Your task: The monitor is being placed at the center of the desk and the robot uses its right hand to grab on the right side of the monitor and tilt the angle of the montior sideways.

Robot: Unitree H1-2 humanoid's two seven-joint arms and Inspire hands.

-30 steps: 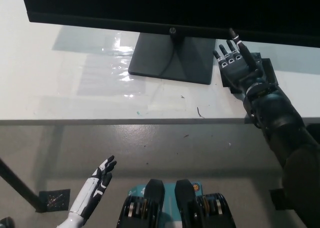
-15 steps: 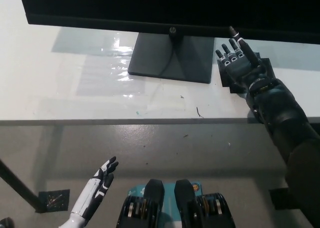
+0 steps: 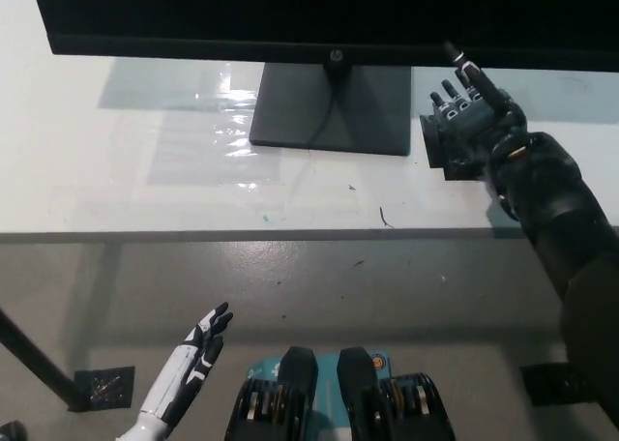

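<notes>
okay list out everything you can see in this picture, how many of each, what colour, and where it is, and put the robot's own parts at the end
monitor: one, black, upright along the top of the view, at the middle of the desk
monitor stand: one, dark grey flat base, on the desk under the screen's middle
desk: one, white top, filling the upper half of the view
dark mat: one, black, on the desk right of the stand, mostly hidden by the right hand
floor marker: two, black squares, on the grey floor at lower left and lower right
left hand: one, white, resting open low at lower left, below the desk edge
right hand: one, black, open, raised at the monitor's lower edge right of the stand, not gripping
</notes>
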